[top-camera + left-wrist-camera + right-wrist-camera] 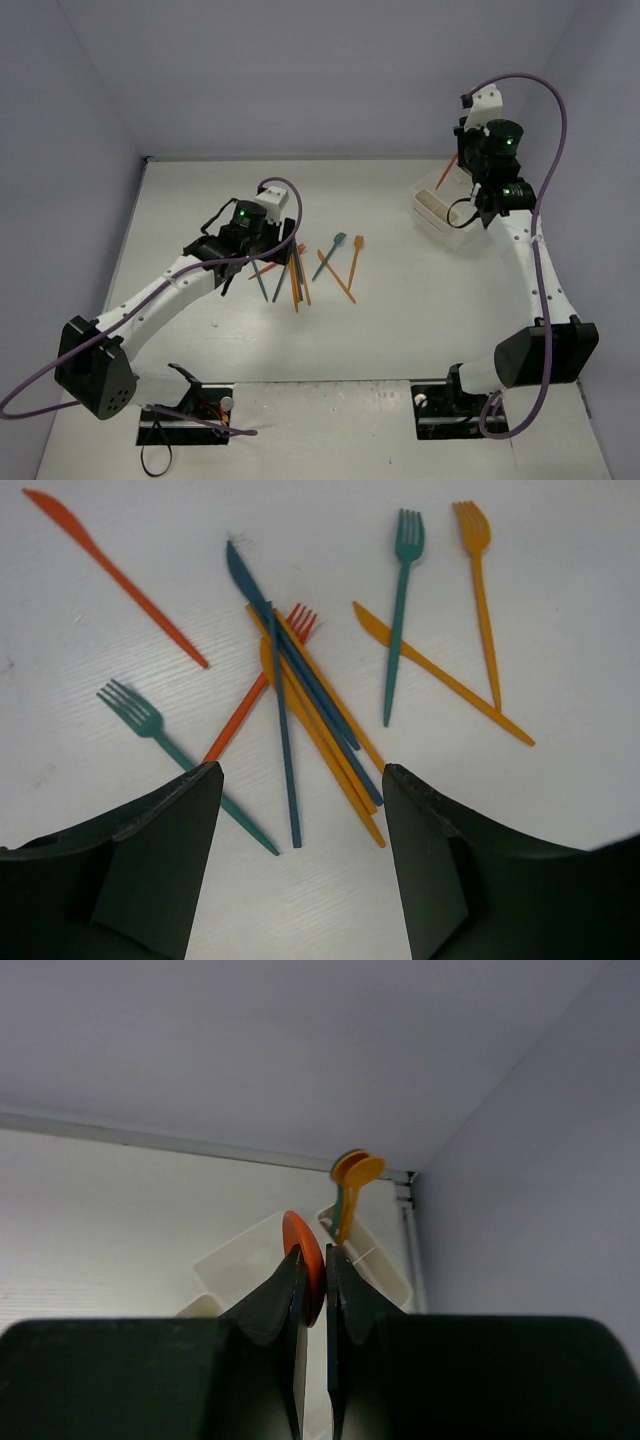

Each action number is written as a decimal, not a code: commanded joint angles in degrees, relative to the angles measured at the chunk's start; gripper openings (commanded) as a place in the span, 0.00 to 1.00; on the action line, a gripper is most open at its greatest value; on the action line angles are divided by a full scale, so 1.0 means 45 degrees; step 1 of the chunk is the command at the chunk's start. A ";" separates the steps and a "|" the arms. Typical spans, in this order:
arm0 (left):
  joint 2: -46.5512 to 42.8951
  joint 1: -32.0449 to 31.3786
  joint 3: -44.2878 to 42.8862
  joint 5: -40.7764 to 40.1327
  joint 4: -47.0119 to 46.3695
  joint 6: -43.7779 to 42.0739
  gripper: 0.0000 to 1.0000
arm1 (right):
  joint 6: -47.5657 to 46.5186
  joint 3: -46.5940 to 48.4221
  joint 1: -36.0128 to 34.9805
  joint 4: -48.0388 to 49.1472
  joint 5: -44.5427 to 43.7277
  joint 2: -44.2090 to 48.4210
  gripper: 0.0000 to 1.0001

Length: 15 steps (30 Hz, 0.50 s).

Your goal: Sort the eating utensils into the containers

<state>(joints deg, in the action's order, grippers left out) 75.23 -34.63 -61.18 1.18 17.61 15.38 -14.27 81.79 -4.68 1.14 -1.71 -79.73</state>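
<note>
Right tool (315,1260) clamps an orange spoon (304,1236), bins (240,1256) just beyond its tips for dropping; left tool (302,772) gapes above loose utensils (285,670).

— What's the table (400,200) like?
— White, matte and softly lit.
— And around it?
— Plain pale grey-lavender walls close it in. A back wall (320,70) runs along its far edge, and a left wall (60,180) and right wall (600,120) stand at its sides. A thin dark seam runs where the back wall meets the table.
</note>
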 commanded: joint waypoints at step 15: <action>-0.0309 0.1994 0.0107 0.1157 0.0533 0.0059 0.62 | -0.5035 0.4323 0.3708 0.2873 0.5075 -0.5189 0.00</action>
<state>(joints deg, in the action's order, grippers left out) 73.37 -26.61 -58.48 5.00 20.25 16.49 -33.70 95.32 11.07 5.80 13.94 -101.63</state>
